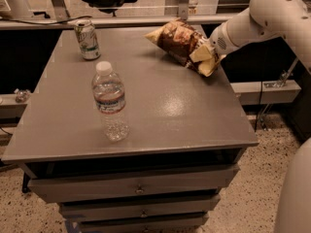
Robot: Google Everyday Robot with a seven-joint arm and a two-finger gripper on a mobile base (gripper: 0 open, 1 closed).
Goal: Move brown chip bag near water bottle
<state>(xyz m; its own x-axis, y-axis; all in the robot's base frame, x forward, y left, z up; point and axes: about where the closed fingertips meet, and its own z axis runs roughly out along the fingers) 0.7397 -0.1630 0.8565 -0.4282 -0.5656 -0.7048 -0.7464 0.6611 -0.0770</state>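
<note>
The brown chip bag [180,39] is at the table's back right, tilted, with its left end pointing toward the can. My gripper [206,60] is at the bag's right end, by the table's right edge, and it appears shut on that end. The white arm [262,13] reaches in from the upper right. The water bottle [110,101] stands upright on the front left of the table, clear with a white cap and a blue-and-white label. It is well apart from the bag.
A green-and-white drink can [87,39] stands at the back left of the grey table [184,115]. Drawers run below the table's front edge. A rail and a black chair stand behind the table. The floor is speckled.
</note>
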